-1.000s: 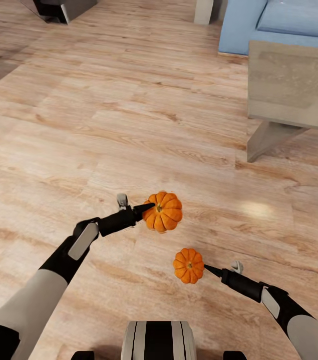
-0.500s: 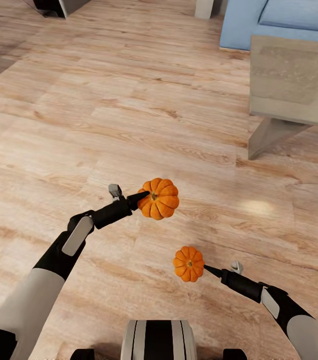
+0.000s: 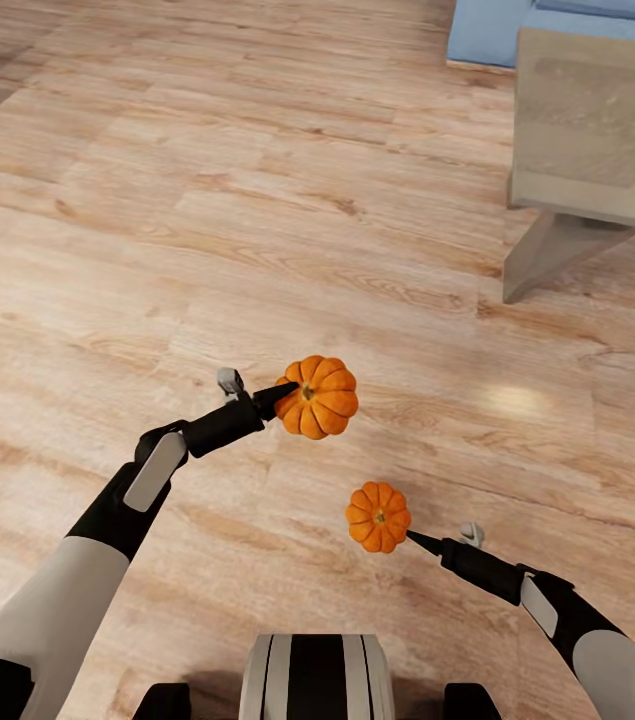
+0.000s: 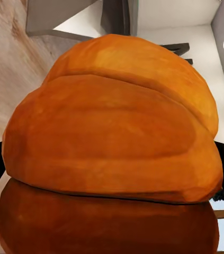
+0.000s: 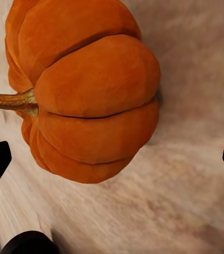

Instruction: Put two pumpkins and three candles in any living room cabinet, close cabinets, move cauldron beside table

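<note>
- Pumpkins, two of them, are in view, one held up over the wood-plank floor (image 3: 257, 200) at the tip of the left arm, the other resting on the floor in front of the open right gripper.
- The larger pumpkin (image 3: 319, 397) sits at the left gripper (image 3: 292, 393), whose dark pointed fingers close against its side. It is deep orange with rounded vertical ribs and a small brownish stem at its centre, facing up toward the head camera.
- In the left wrist view the larger pumpkin (image 4: 112, 127) is seen very close: broad smooth lobes parted by shallow grooves, lighter orange on the upper curve, with a darker, shaded lobe below.
- The smaller pumpkin (image 3: 378, 517) is at the right gripper (image 3: 405, 533), nearer the robot's base (image 3: 315, 680) and well apart from the larger one. It has the same bright orange colour, the same ribbing and a tiny stem at its middle.
- In the right wrist view the smaller pumpkin (image 5: 85, 90) shows fat segments and a curved tan stem sticking out sideways; dark finger parts appear at both edges of that picture, so the jaws are open, apart from the fruit.
- A pale glass-topped table (image 3: 597, 130) stands far off to the right, with a blue sofa (image 3: 487, 30) behind it.
</note>
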